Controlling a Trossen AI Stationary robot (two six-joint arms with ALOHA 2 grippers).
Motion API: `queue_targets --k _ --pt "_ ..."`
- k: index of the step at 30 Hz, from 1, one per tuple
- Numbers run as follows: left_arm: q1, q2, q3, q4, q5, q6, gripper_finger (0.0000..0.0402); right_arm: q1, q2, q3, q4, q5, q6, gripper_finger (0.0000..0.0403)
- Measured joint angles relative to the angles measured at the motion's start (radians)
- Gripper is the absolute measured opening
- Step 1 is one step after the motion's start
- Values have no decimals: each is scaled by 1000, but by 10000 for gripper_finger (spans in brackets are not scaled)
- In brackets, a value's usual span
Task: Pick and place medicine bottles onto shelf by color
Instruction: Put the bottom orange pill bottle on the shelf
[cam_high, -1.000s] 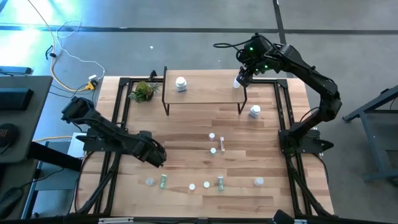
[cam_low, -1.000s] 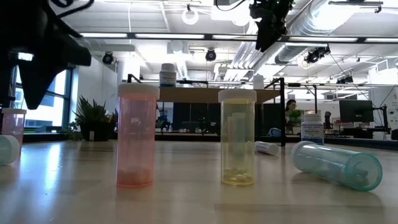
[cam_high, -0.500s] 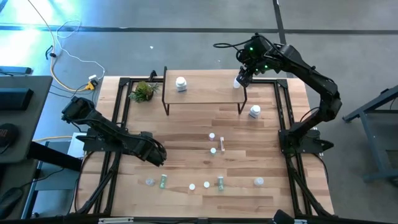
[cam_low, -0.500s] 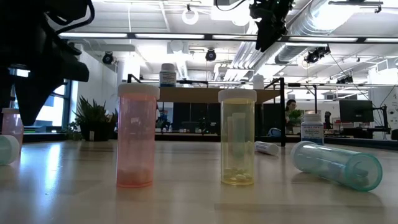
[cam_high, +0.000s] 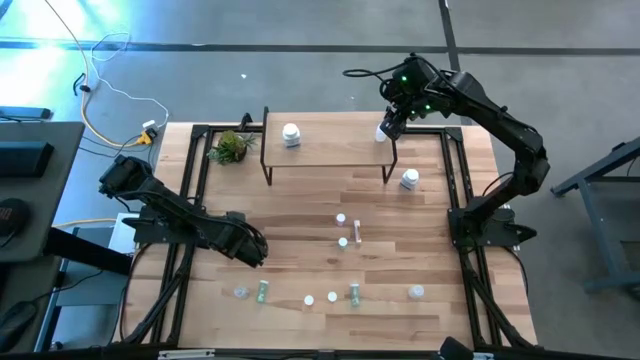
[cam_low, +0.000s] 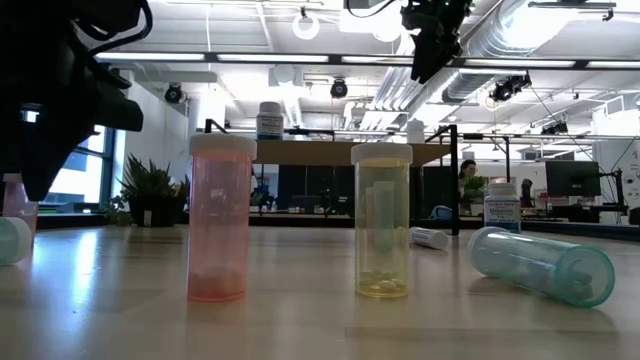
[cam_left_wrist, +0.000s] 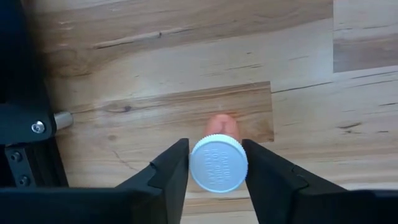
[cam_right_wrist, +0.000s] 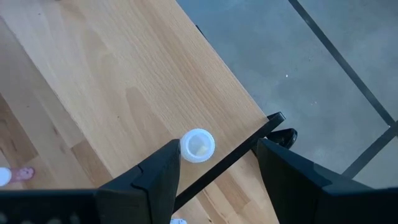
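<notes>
A pink-bodied medicine bottle with a white cap stands upright on the table near its left edge. My left gripper is down over it from above, shut on it; in the high view the gripper hides it. My right gripper hangs open above the right end of the shelf. A small white bottle stands on the shelf below the gap between its fingers, untouched. A white jar stands on the shelf's left part. My left gripper pinches the bottle's white cap by its round side, one finger on each opposite side. The fingers come from above, pointing down. The bottle stands upright with its base on the table.
Several small bottles stand or lie on the table's middle and near part, among them a pink one, a green one and a clear one. A white jar stands right of the shelf. A small plant sits at its left.
In the low view my left gripper has come down a little over the pink-bodied bottle at the left, and its dark finger now covers more of that bottle. The bottle stands where it was.
</notes>
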Motion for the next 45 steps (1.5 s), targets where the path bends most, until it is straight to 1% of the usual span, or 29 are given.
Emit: queue_targets --k 4,9,13,17,20,25,30,36,39,45 --pt "0 0 0 0 1 0 121 0 0 0 0 0 0 204" --pt "0 -1 1 -1 23 6 118 0 0 0 0 0 1 204" --pt "3 -18 23 -3 45 52 119 0 0 0 0 0 1 204" --pt "26 -65 61 -9 47 110 119 0 0 0 0 0 1 204" --pt "57 -111 95 -11 37 169 119 0 0 0 0 0 0 204" --pt "124 -186 157 -9 -31 290 119 0 0 0 0 0 6 204" --pt "219 -245 221 -11 -101 434 119 0 0 0 0 0 23 204" --pt "368 -279 320 -12 -163 672 119 0 0 0 0 0 40 204" --pt "461 -278 384 -13 -188 818 119 0 0 0 0 0 58 204" --pt "678 -278 505 -6 -191 1097 119 0 0 0 0 0 107 204"
